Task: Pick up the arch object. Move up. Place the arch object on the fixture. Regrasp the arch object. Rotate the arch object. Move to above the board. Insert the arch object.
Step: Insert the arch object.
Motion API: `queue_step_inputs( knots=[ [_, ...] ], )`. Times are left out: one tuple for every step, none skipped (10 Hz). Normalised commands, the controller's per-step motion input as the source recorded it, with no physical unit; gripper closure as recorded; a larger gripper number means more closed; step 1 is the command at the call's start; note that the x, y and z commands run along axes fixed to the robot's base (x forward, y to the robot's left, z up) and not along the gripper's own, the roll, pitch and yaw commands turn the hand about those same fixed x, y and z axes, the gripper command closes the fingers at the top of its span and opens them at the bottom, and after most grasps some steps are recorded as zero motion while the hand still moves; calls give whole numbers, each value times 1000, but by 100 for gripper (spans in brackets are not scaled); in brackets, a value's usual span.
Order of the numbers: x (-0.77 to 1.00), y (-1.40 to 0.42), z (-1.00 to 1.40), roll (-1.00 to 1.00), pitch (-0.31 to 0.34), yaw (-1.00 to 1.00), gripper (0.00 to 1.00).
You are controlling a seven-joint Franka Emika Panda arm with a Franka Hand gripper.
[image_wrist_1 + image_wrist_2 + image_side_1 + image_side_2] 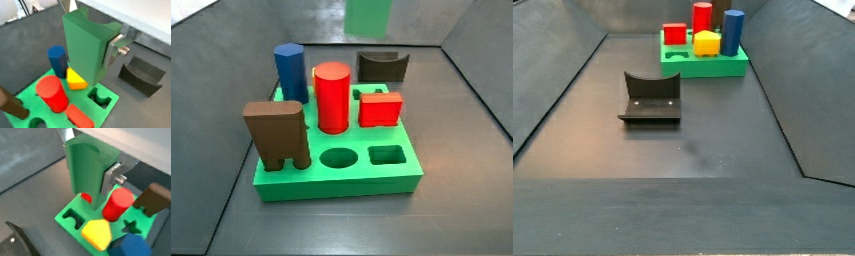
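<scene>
Your hand (115,47) is clenched on the arch object (87,47), a silver finger (113,50) pressed to its side, and in both wrist views the piece hangs upright over the board (107,107), well clear of its top. The board sits toward a far corner of the table (714,140), with the fixture (651,98) standing apart from it nearer the middle. You look to be at the move-above-the-board step, so settle the alignment before descending. The arch-shaped slot (100,96) at the board's edge seems the likely target, though I cannot tell for certain. Centre the block over it, keep it plumb, steer clear of the red cylinder (52,92) and yellow piece (75,80), then lower slowly.
</scene>
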Motion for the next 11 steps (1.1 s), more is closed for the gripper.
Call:
queue_step_inputs(
  knots=[
    [954,189,-760,83,100,0,100],
    [900,189,-711,50,69,0,100],
    [857,180,-646,33,43,0,100],
    [766,151,-551,9,0,0,100],
    [386,0,-426,0,0,0,100],
    [0,0,-217,0,-117,0,100],
    [-43,0,-271,29,-101,54,100],
    [-3,0,-366,17,-113,3,100],
    [-29,49,-363,0,-79,0,100],
    [-191,0,-397,21,-136,0,100],
    [-214,0,-400,26,-176,0,100]
  ],
)
